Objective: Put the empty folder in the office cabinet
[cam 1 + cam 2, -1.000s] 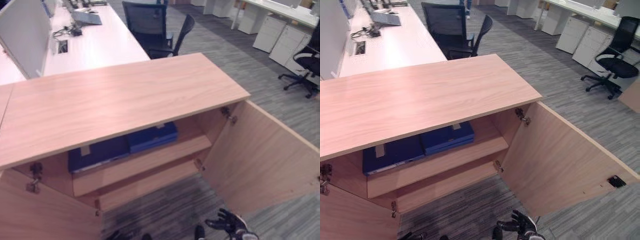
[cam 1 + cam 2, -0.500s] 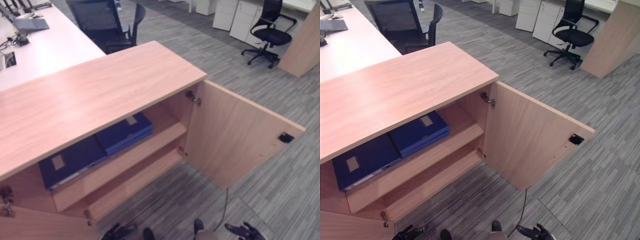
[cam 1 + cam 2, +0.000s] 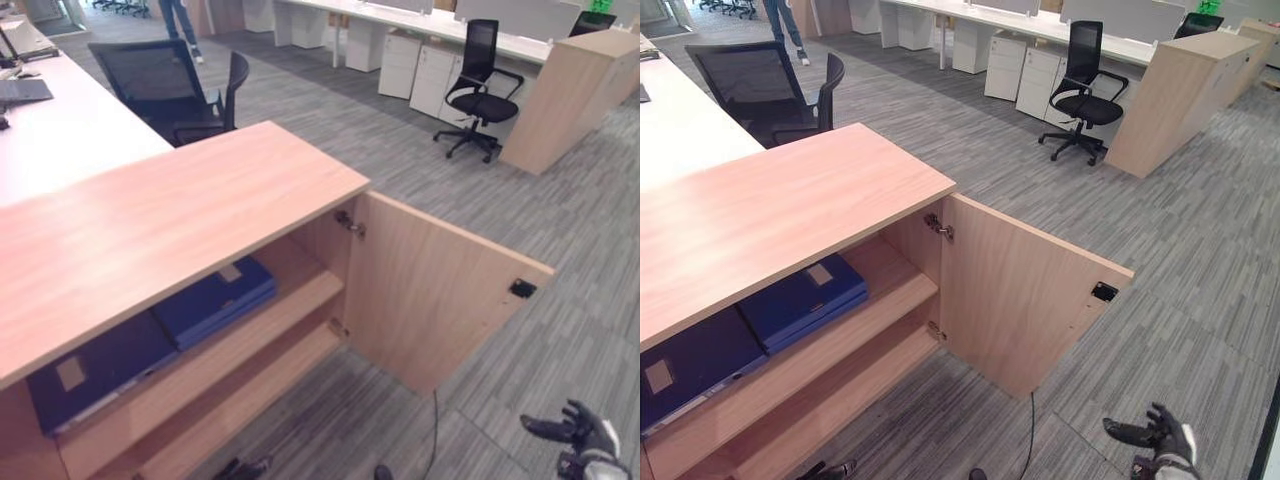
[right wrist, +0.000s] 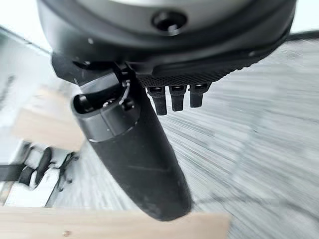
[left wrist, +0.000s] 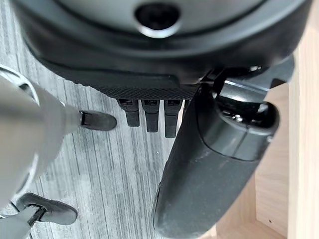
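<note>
The low wooden office cabinet (image 3: 180, 210) stands with its right door (image 3: 440, 290) swung wide. Two blue folders lie flat side by side on its upper shelf: one (image 3: 215, 300) nearer the door, the other (image 3: 90, 370) further left. My right hand (image 3: 1160, 435) hangs low over the carpet, right of the door, fingers spread and holding nothing; the right wrist view shows its thumb (image 4: 134, 159) and straight fingers. My left hand (image 3: 830, 468) is down in front of the cabinet's lower shelf, open and empty, thumb (image 5: 209, 164) free.
A white desk (image 3: 70, 130) with a black mesh chair (image 3: 165, 85) is behind the cabinet. Another office chair (image 3: 480, 95), white drawer units (image 3: 415, 65) and a tall wooden cabinet (image 3: 560, 95) stand at the back right. A person's legs (image 3: 180, 20) are far off.
The whole view has swung to the right, so the camera has moved. My right hand now shows further right of the open door. The folders lie as before.
</note>
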Tool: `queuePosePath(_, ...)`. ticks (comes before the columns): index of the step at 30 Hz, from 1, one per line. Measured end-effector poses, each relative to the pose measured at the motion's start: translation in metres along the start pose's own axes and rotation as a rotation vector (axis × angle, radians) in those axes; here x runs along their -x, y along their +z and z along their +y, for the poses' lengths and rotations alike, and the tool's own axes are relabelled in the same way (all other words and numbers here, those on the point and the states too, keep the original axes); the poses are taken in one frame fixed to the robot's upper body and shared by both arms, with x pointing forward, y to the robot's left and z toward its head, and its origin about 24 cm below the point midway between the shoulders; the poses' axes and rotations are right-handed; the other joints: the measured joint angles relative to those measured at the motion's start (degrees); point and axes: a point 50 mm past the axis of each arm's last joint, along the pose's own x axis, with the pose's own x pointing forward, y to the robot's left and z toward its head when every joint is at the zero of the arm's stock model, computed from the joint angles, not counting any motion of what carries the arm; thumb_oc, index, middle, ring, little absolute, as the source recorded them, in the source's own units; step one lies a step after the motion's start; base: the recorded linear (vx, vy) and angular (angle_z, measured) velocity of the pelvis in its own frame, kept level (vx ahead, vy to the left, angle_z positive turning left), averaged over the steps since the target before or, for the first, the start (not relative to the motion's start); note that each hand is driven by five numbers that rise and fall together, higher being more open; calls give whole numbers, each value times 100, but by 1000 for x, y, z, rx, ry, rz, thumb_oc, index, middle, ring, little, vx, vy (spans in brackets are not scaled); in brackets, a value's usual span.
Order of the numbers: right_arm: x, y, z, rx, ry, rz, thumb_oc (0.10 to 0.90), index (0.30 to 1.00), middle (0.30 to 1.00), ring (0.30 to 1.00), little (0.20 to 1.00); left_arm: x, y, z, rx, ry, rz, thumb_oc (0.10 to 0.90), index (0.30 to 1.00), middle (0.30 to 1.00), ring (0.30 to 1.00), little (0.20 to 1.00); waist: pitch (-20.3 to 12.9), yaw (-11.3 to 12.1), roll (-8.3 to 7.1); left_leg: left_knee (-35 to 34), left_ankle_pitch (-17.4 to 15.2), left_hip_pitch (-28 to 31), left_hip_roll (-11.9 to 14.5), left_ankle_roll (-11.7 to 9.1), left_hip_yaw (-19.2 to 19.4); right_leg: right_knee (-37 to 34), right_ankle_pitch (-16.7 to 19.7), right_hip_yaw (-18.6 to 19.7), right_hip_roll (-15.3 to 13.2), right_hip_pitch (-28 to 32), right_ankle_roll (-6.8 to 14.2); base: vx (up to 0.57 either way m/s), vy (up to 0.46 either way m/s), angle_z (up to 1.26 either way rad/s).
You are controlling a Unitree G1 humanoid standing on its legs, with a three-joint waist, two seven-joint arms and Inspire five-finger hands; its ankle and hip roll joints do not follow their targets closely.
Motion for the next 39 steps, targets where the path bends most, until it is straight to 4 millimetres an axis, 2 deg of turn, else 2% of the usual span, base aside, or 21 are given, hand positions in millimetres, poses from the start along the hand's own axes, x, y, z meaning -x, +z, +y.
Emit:
queuePosePath(1, -2, 7, -2, 10, -6, -23, 800, 900, 900, 900, 900, 0, 0, 0, 0, 1, 0, 800, 900, 900, 900, 900, -3, -8, 6, -1, 2, 3, 8, -5, -5, 1, -1, -4, 9, 3, -2, 39, -123, 4)
queuePosePath(2, -5, 24, -8, 30, -11, -75, 800, 900, 900, 900, 900, 0, -1, 1, 0, 0, 2, 800, 900, 900, 900, 900, -10, 21, 27, -2, 12, -1, 43, -24, -29, 0, -8, -33, 47, 13, -12, 36, -113, 4)
queuePosePath(6, -7, 56, -7, 94, 23, -191, 800, 900, 900, 900, 900, 1, -5, 3, 1, 4, 15, 800, 900, 900, 900, 900, -4, 32, 79, -4, 19, -12, 143, -45, -138, -1, -27, -135, 145, 66, -50, 29, -113, 11)
queuePosePath(11, -6, 81, 11, 132, 115, -286, 800, 900, 900, 900, 900, 5, -17, 13, 7, 13, 48, 800, 900, 900, 900, 900, 0, 84, 120, -14, 65, -11, 311, -150, -254, -1, -55, -251, 309, 117, -171, 31, -95, 10)
queuePosePath(13, -8, 86, 18, 147, 143, -300, 800, 900, 900, 900, 900, 5, -20, 15, 10, 19, 57, 800, 900, 900, 900, 900, -2, 226, 142, -4, 84, -16, 394, -187, -275, -1, -61, -265, 401, 131, -211, 23, -80, 2)
queuePosePath(15, -8, 93, 23, 158, 158, -320, 800, 900, 900, 900, 900, 6, -21, 16, 11, 22, 61, 800, 900, 900, 900, 900, 2, 251, 167, 0, 100, -22, 438, -213, -287, -1, -68, -278, 429, 131, -236, 9, -74, 2)
queuePosePath(16, -9, 102, 27, 162, 168, -344, 800, 900, 900, 900, 900, 6, -22, 17, 16, 25, 63, 800, 900, 900, 900, 900, 5, 333, 195, 1, 121, -25, 463, -245, -310, -1, -76, -311, 479, 141, -255, 2, -53, 4)
queuePosePath(21, -10, 130, 32, 171, 167, -417, 800, 900, 900, 900, 900, 7, -25, 20, 23, 35, 72, 800, 900, 900, 900, 900, 38, 423, 267, 1, 171, -32, 549, -327, -445, -1, -113, -431, 566, 203, -311, -1, -33, 10)
queuePosePath(26, -10, 134, 34, 198, 180, -428, 800, 900, 900, 900, 900, 9, -33, 25, 26, 50, 98, 800, 900, 900, 900, 900, 57, 413, 304, 1, 176, -30, 618, -339, -454, -1, -123, -450, 619, 215, -327, 1, -4, 2)
queuePosePath(35, -10, 137, 45, 201, 187, -438, 800, 900, 900, 900, 900, 10, -35, 25, 62, 53, 103, 800, 900, 900, 900, 900, 118, 368, 355, -22, 192, -19, 679, -376, -494, -2, -125, -489, 670, 284, -332, -1, 3, 0)
queuePosePath(39, -8, 125, 65, 116, 236, -401, 800, 900, 900, 900, 900, 9, -34, 23, 71, 52, 102, 800, 900, 900, 900, 900, 129, 317, 362, -23, 175, -24, 694, -400, -574, -1, -151, -536, 692, 295, -374, -14, 34, 2)
